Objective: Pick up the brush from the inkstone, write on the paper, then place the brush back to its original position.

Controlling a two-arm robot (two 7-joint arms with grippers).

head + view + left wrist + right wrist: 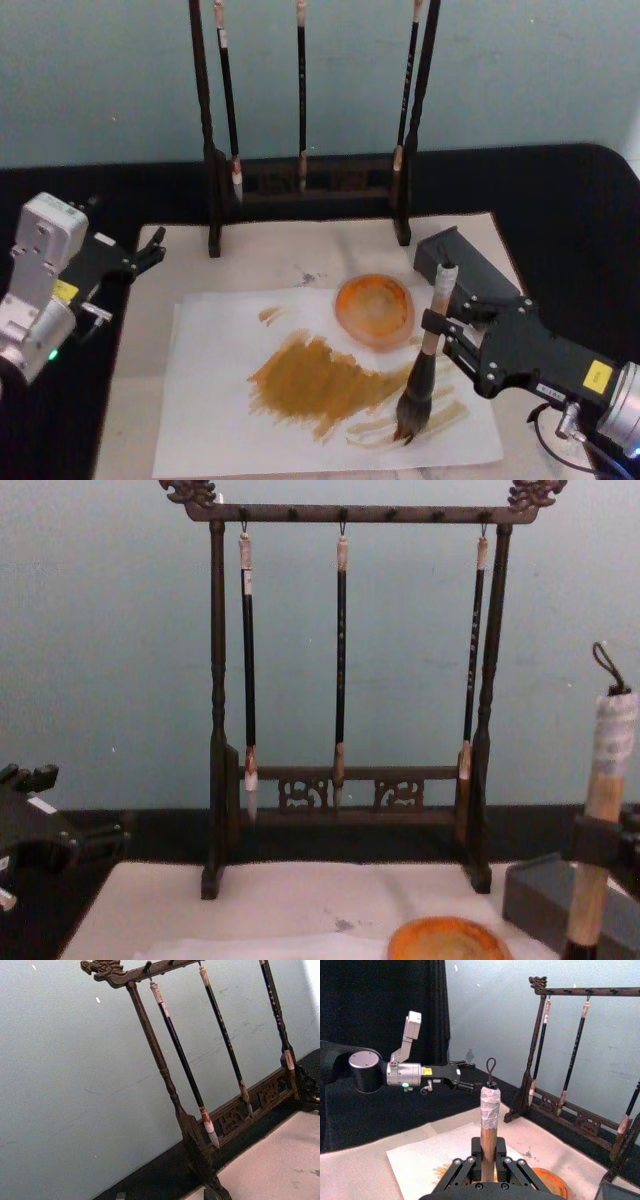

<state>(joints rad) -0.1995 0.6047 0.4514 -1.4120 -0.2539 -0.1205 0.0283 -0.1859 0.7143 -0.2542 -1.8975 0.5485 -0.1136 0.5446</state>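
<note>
The brush [438, 295] stands nearly upright in my right gripper [432, 322], which is shut on its tan handle. Its dark, wet tuft touches the paper [215, 400] at the right end of broad ochre strokes. In the right wrist view the white-wrapped end with its loop [489, 1105] rises above the gripper [487, 1160]. The chest view has the brush [610, 750] at the right edge. A dark grey block, the inkstone [450, 255], lies just behind the gripper. My left gripper [150, 250] hovers open at the mat's far left corner, holding nothing.
An orange round dish [374, 308] sits on the paper's far edge, close beside the brush. A dark wooden rack [300, 185] with three thin hanging brushes [340, 660] stands at the back of the cream mat [270, 255]. Black cloth surrounds the mat.
</note>
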